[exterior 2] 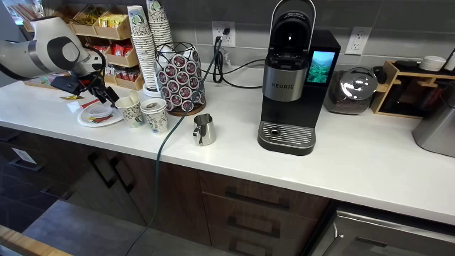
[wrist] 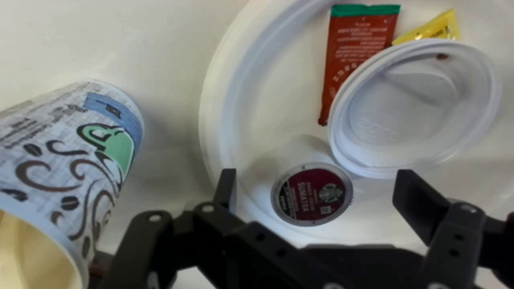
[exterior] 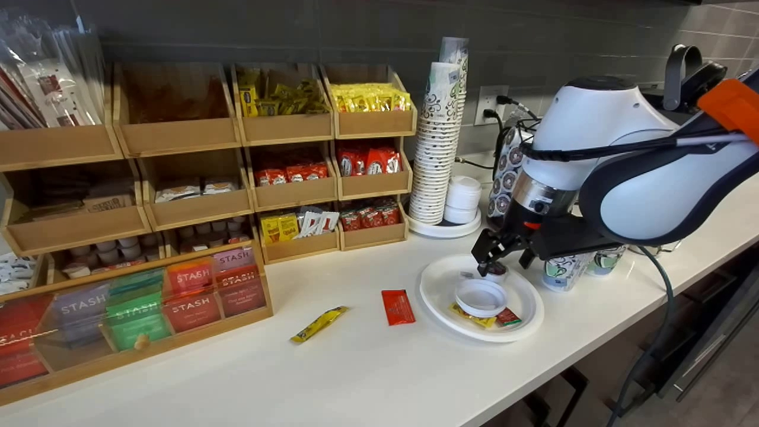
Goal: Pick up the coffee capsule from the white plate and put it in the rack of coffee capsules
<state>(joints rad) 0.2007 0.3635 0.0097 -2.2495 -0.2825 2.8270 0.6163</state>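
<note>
Now: gripper (wrist: 317, 185) spread wide, nothing pinched, likely so it can straddle capsule (wrist: 313, 196) with slack either side. Capsule on plate (wrist: 220, 100), lower centre of wrist view. Rack (exterior 2: 182, 81), its goal, upper half in both exterior views.

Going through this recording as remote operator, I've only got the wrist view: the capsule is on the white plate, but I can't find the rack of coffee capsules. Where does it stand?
Observer: In an exterior view, the rack of coffee capsules stands between the tall cup stacks and the coffee machine.
Operator: Is anything standing near it?
Observer: Yes, a metal pitcher stands on the counter, nearer the front edge than the rack.
Operator: And is anything lying loose on the counter?
Observer: Yes, in an exterior view a red packet lies beside the white plate, with a yellow packet farther from it.
</note>
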